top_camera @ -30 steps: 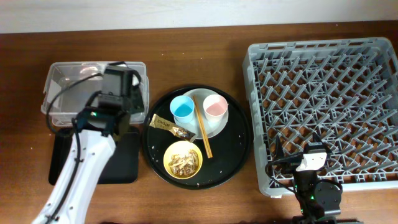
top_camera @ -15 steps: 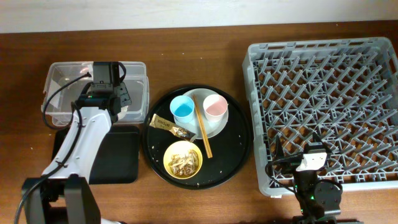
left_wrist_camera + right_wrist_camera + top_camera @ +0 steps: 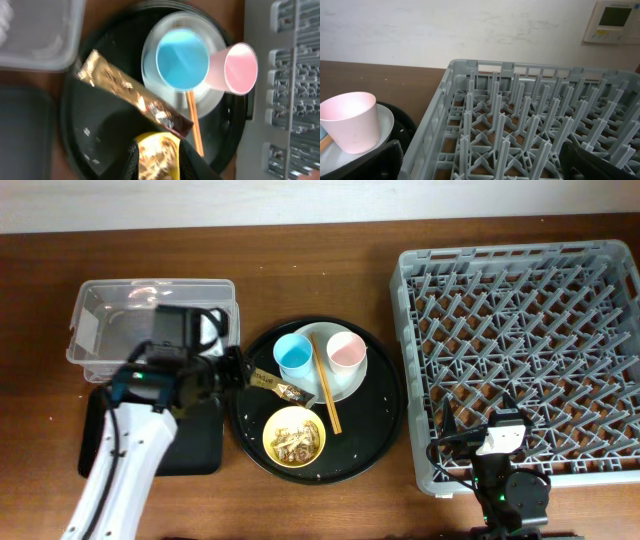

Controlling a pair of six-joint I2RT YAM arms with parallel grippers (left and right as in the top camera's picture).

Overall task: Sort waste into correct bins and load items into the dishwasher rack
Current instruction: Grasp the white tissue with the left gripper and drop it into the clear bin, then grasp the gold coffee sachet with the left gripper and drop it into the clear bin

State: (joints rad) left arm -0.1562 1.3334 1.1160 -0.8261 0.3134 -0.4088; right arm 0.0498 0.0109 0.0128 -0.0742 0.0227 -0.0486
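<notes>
Left gripper (image 3: 232, 371) has swung off the clear box (image 3: 90, 305); jaws parted, empty. Snack wrapper (image 3: 273, 384) lies just ahead, likely next.

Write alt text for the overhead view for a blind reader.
A large round black tray holds a round white plate with a light-blue cup, a pink cup and wooden chopsticks, a yellow bowl of tan food scraps and a brown-and-gold wrapper. The left gripper sits beside the wrapper; a grey plastic pegged rack stands right, a clear plastic box left.
</notes>
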